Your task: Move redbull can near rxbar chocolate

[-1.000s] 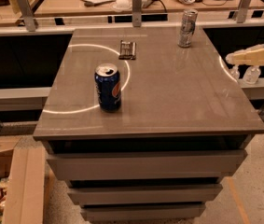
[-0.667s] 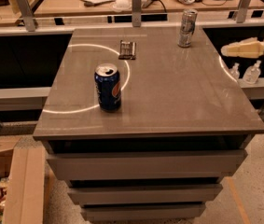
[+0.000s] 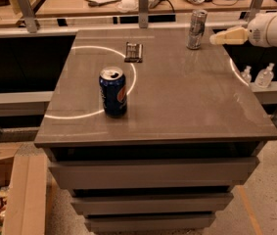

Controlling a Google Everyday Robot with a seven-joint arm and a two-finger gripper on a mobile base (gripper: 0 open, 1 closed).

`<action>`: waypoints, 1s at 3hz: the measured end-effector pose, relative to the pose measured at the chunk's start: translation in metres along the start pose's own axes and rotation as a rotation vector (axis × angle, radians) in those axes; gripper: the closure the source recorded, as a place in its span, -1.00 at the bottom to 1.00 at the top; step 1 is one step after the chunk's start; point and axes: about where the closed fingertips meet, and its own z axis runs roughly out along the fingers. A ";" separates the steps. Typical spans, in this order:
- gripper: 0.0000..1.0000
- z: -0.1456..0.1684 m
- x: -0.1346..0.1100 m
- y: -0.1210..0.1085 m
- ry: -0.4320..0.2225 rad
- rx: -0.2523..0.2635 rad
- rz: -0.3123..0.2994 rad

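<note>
Standing upright near the far right corner of the bench [image 3: 187,102], the redbull can [image 3: 196,29] is well apart from the rxbar [image 3: 133,52], which lies flat further left. The can looks light, stiff but easily dented, and smooth-walled. A hold across its middle seems best, since a high one could tip it. The gripper [image 3: 215,37] hovers just right of the can, with the arm reaching in level from the right. Whether the jaws are spread cannot be told.
</note>
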 end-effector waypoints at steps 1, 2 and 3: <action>-1.00 0.028 -0.003 0.006 -0.052 -0.046 0.039; -1.00 0.069 -0.006 0.019 -0.153 -0.092 0.082; -1.00 0.092 -0.007 0.026 -0.166 -0.114 0.073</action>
